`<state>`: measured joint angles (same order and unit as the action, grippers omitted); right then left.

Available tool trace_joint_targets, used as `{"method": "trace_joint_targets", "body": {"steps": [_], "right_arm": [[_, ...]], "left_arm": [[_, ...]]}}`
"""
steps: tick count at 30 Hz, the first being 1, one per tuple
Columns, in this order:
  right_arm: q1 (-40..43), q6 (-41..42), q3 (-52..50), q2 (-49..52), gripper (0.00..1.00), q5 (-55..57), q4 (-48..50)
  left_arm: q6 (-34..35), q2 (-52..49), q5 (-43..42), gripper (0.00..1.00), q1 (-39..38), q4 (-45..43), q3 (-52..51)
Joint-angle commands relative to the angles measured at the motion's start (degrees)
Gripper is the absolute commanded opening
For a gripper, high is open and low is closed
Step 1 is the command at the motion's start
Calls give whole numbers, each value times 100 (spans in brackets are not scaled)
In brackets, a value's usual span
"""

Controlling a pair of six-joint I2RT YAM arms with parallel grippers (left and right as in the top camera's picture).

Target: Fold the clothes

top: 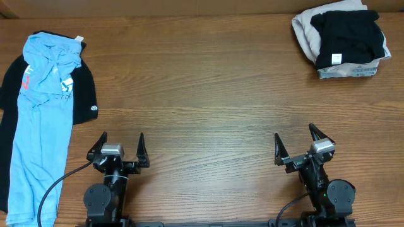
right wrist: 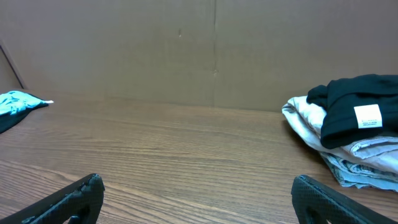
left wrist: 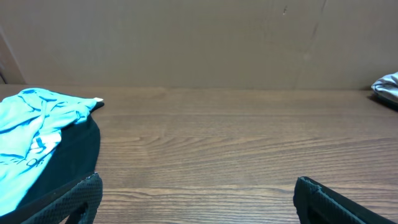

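The clothes lie in two heaps. At the far left a crumpled light blue tee point(top: 41, 120) point(left wrist: 31, 134) rests on a black tee point(top: 83, 88) with a round white logo point(top: 93, 109). At the back right a folded black T-shirt point(top: 348, 36) point(right wrist: 357, 106) with a small white label point(right wrist: 367, 116) sits on light grey and blue denim garments point(top: 309, 28) point(right wrist: 311, 121). My left gripper point(top: 121, 142) point(left wrist: 198, 186) stands open near the front edge, empty, just right of the left heap. The right gripper point(top: 295, 133) point(right wrist: 198, 185) is open and empty at the front right, well short of the folded stack.
The wooden table point(top: 202, 82) stretches between the two heaps. A brown cardboard wall point(left wrist: 199, 37) runs along its far edge. A black cable point(top: 53, 189) loops from the left gripper over the blue tee's lower end.
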<state>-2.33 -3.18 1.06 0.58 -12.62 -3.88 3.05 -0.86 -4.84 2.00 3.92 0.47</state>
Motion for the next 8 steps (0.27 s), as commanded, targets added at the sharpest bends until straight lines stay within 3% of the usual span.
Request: {"method": "trace_joint_targets", "body": {"steps": [1, 8], "right_arm": [[-20, 20, -59, -42, 100, 59, 31], [-20, 20, -59, -42, 100, 59, 28]], "left_arm": [[83, 61, 55, 100, 39, 15, -20], [81, 61, 55, 100, 39, 15, -20]]}}
